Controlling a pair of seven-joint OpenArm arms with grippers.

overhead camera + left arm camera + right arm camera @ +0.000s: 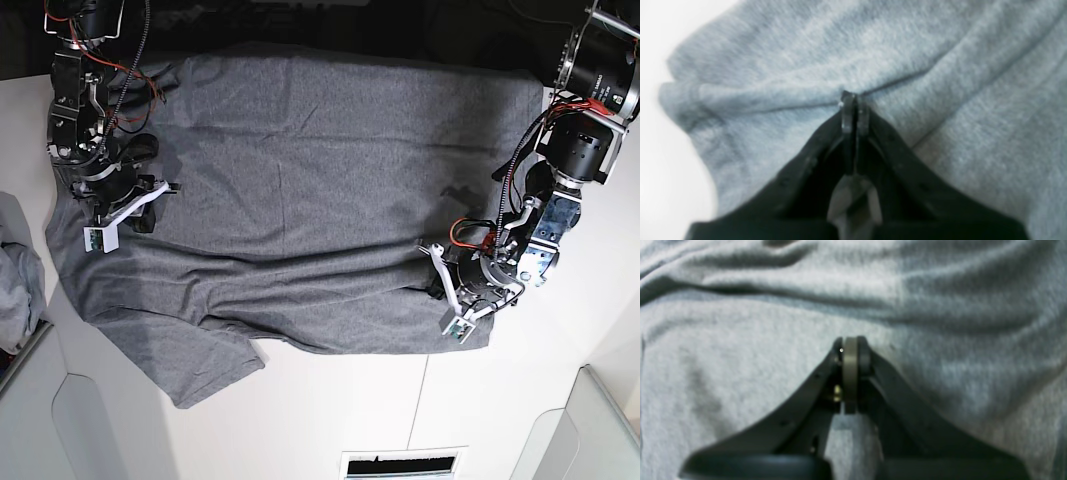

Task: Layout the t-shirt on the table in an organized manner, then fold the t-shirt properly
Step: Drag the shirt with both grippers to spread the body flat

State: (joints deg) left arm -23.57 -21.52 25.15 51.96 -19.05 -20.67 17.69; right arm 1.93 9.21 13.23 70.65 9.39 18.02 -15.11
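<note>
1. Nearest in the left wrist view, the left end effector (853,100) is closed, its jaws pressed together at a crease of the t-shirt (873,56). Whether fabric is pinched between them I cannot tell; the tips sit right at a fold line.
2. In the right wrist view, the right end effector (850,346) is also closed, resting against grey cloth, with ridges of wrinkled fabric just beyond it. Again, a pinch of cloth is likely but not plainly shown.
3. From the base view, the t-shirt (330,190) lies spread across the white bench (330,420), mostly flat. One sleeve (200,370) sticks out at the lower left.
4. The left end effector (448,290) sits at the shirt's lower right edge; the right end effector (135,205) sits near its left side.
5. Farther off, a paler grey cloth bundle (15,290) lies at the left edge, and light grey bins (40,410) stand at the corners.
6. My judgement: laying out is nearly finished, with some wrinkles left to smooth. No fold appears made, so the folding itself remains.
</note>
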